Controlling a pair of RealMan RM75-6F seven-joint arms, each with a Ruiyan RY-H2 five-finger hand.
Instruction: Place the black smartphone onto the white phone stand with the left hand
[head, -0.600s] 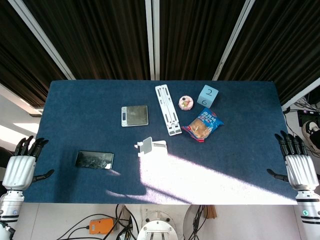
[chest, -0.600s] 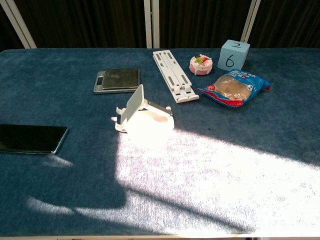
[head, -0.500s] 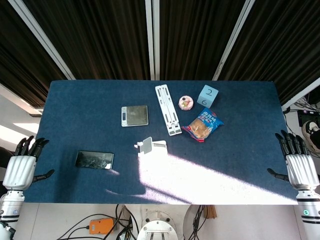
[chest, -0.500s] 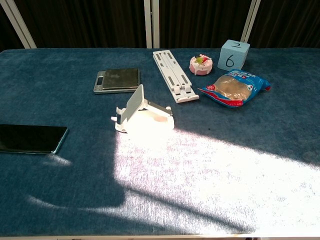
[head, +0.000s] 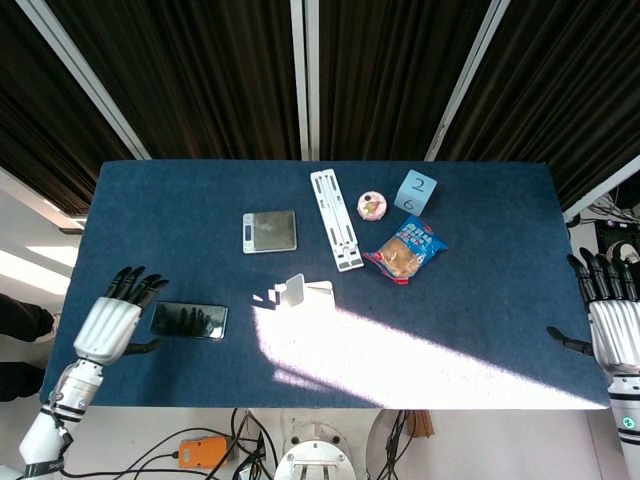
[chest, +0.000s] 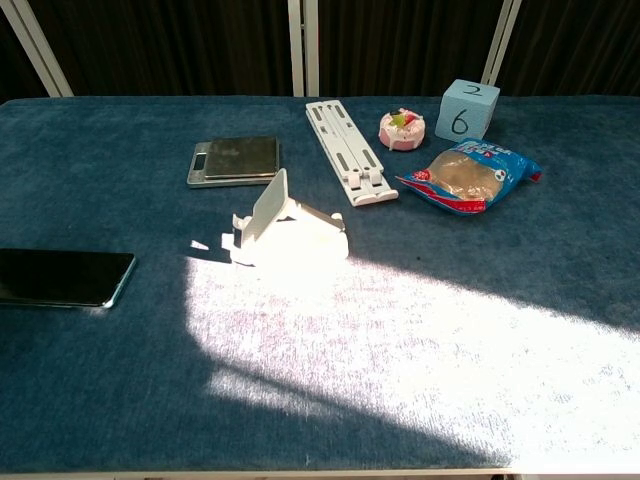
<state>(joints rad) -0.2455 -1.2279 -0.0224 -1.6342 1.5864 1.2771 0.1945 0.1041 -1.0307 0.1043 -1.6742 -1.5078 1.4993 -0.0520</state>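
Observation:
The black smartphone (head: 189, 321) lies flat on the blue table near the left front; the chest view shows the smartphone (chest: 62, 277) at its left edge. The white phone stand (head: 297, 291) sits at the table's middle, its plate tilted up, and the stand (chest: 283, 225) is partly in sunlight. My left hand (head: 112, 321) hovers just left of the phone, fingers spread, holding nothing. My right hand (head: 613, 325) is off the table's right edge, fingers apart and empty. Neither hand shows in the chest view.
Behind the stand lie a small grey scale (head: 269, 231), a long white folding bracket (head: 336, 219), a pink round toy (head: 372, 206), a blue numbered cube (head: 415, 191) and a snack packet (head: 405, 249). A bright sun patch (head: 400, 350) covers the front middle.
My left hand has moved right and inward, from beyond the table's left edge to just beside the phone. The right hand shifted slightly outward. The sun patch widened to the left.

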